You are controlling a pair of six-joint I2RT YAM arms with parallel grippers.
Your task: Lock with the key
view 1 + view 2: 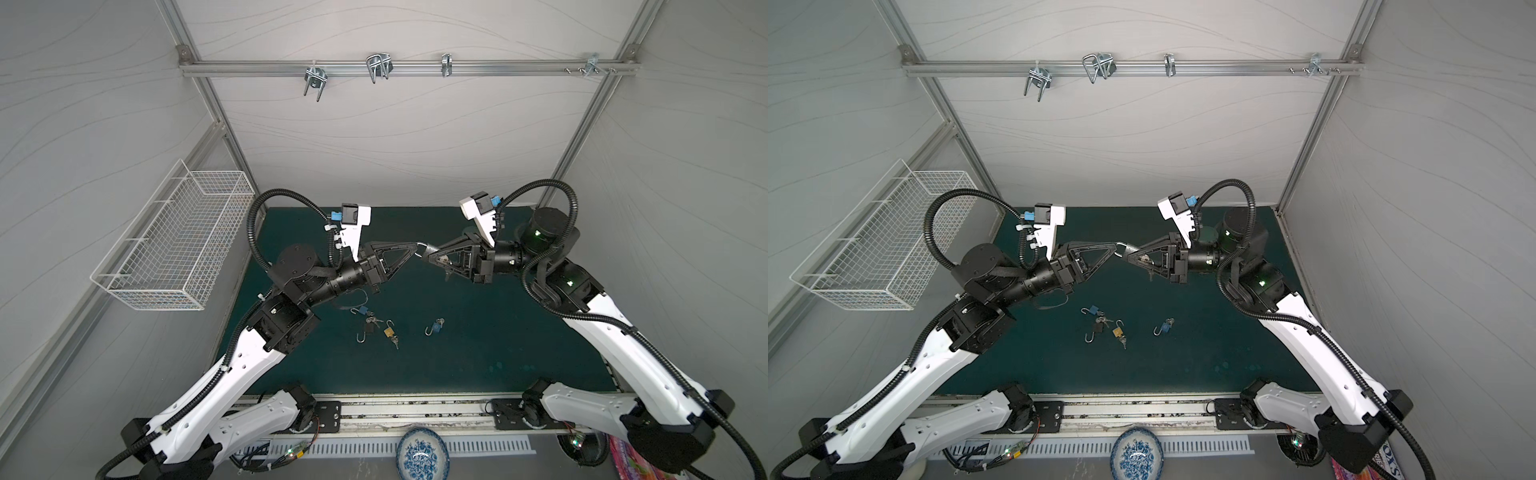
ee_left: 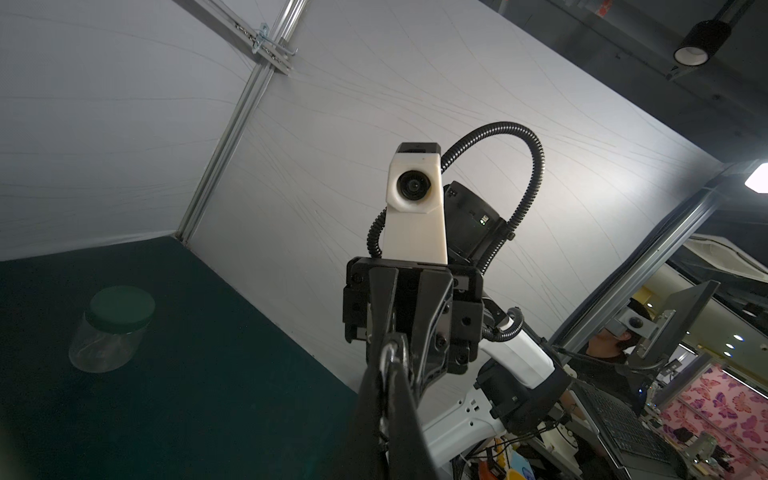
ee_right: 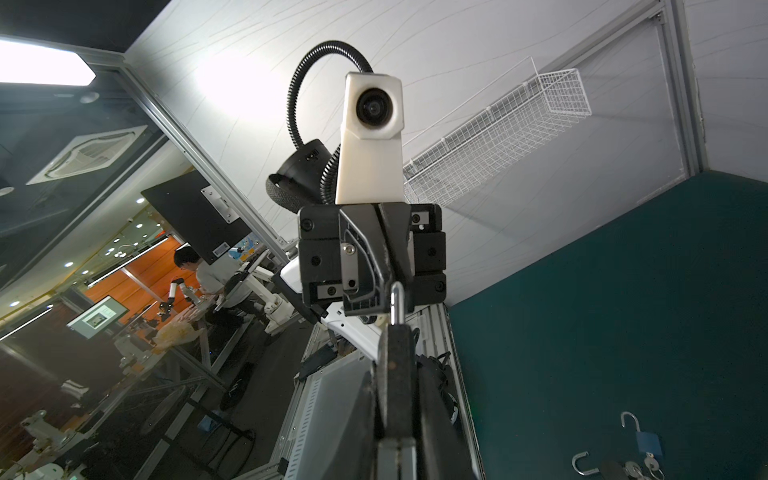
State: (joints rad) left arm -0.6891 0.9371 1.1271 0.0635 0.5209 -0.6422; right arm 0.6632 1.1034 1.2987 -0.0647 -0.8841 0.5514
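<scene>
A: Where's the padlock point(image 3: 394, 353)?
B: Mid-air over the green mat point(image 1: 478, 353), approx centre, on the far side of the loose locks; body sits btwn the fingers of the right gripper point(image 1: 429, 252), which are clamped on it; shackle point(image 1: 422, 249) sticks out past the tips toward the left.
A: And the left gripper point(image 1: 415, 246)?
B: Tip to tip w/ the right one; its fingers point(image 2: 409, 411) are pressed together on the shackle's loop; clearest in the left wrist view.
A: Key?
B: Can't tell; a small pale metal bit point(image 1: 444, 260) shows thru the right finger frame behind the body; sth dark hangs just below; too small to name.
A: Rest of the mat?
B: Four loose padlocks on the near side of the grippers; blue padlock point(image 1: 363, 310) w/ keys is leftmost; black padlock point(image 1: 368, 330) just beside it, nearer; brass padlock point(image 1: 389, 331) next, to the right; second blue padlock point(image 1: 436, 327) apart, further right; jar point(image 2: 112, 328) w/ a green lid stands toward the far right corner; wire basket point(image 1: 174, 245) hangs on the left wall.
</scene>
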